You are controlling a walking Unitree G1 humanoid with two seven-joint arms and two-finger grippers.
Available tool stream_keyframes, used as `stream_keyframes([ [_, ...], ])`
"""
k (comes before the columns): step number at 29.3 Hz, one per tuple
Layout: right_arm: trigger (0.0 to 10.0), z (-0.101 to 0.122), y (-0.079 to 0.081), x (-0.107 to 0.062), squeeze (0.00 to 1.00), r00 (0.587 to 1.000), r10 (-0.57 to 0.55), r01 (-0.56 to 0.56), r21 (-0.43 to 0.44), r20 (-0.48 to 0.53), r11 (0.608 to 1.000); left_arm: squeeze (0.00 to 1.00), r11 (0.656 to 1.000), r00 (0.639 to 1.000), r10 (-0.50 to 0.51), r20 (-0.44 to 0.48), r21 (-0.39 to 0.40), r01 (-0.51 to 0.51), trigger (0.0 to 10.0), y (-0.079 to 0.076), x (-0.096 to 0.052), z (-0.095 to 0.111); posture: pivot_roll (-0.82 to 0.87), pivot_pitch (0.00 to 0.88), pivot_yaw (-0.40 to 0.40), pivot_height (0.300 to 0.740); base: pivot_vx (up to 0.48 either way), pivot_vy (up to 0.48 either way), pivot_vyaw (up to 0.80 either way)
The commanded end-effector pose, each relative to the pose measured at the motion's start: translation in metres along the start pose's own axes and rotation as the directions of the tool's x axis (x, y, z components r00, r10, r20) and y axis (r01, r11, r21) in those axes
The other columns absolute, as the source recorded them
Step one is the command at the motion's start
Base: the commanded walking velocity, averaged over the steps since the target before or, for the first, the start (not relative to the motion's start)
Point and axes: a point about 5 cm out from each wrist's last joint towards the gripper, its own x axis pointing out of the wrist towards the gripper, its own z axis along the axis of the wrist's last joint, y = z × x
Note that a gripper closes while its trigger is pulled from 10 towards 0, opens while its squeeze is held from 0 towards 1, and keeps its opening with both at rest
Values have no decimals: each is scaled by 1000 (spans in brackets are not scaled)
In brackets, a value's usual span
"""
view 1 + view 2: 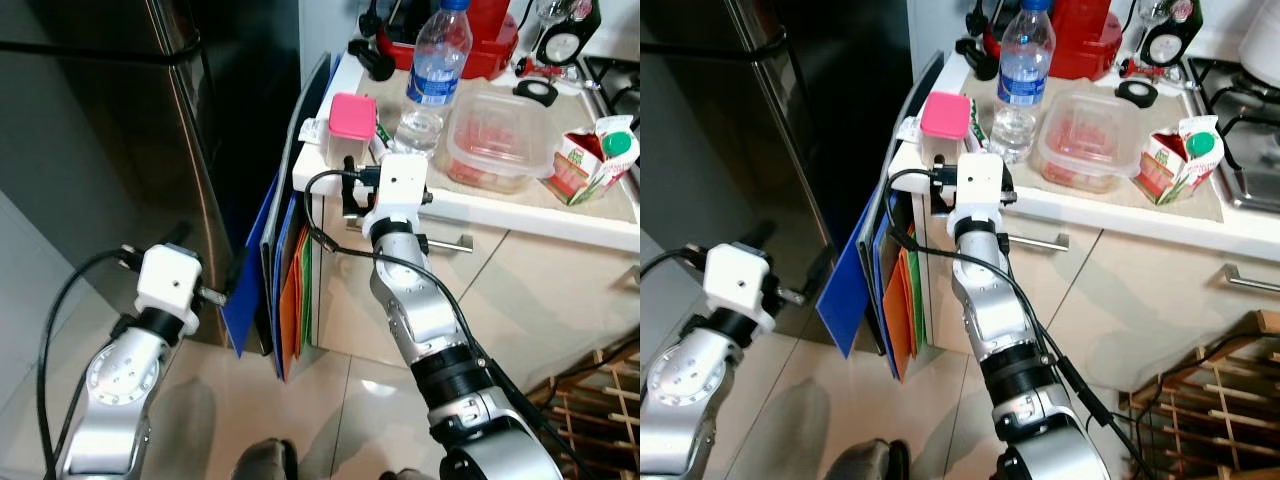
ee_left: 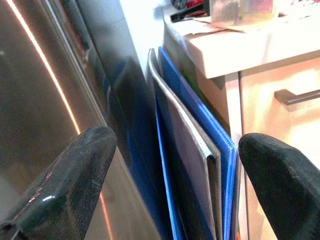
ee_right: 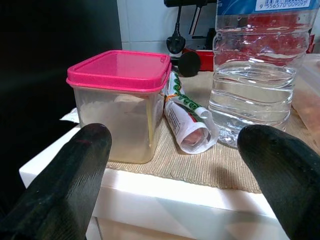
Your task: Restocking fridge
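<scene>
Both grippers wide open, holding nothing.
Right gripper (image 3: 170, 170) faces the pink-lidded tub (image 3: 120, 102) beside the water bottle (image 3: 255, 75); left gripper (image 2: 170, 170) faces the folders beside the fridge.

On the water bottle (image 3: 252, 75) we find the one legible item: a white barcode strip on the blue label (image 3: 265, 5), with a row of digits beneath the bars. We read them as roughly "9 556570 009093", though the strip is cut by the frame edge.

The rolled packet (image 3: 187, 120) beside the bottle carries green lettering and fine black print on white; we cannot resolve any word.

The carton (image 1: 590, 155) on the counter has a green and red printed face; no characters are readable.

From the head views, the bottle's label shows white marks only.
</scene>
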Motion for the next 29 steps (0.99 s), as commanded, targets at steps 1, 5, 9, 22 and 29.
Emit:
stream_keyframes([
  [1,10000,28,44,3,0,995,74,-82,125,63,989,0,1000,1000,-7,23,16,7,10000,-1,2,0,224,78,34,740,0,0,0],
  [5,10000,30,52,2,0,993,104,-112,146,62,983,0,1000,999,-3,45,6,2,10000,-3,2,-2,227,83,33,740,0,0,0],
  [9,10000,31,57,4,0,991,118,-127,147,65,981,0,999,997,-28,71,-16,29,10000,-8,2,0,236,84,29,740,0,0,0],
  [22,10000,34,75,8,0,986,153,-163,180,68,970,0,999,996,-41,82,4,41,10000,-16,-4,-8,255,93,24,740,0,0,0],
  [29,10000,36,74,10,0,984,153,-167,168,93,971,0,999,999,-12,41,47,10,10000,-15,3,-8,238,82,17,740,0,0,0],
])
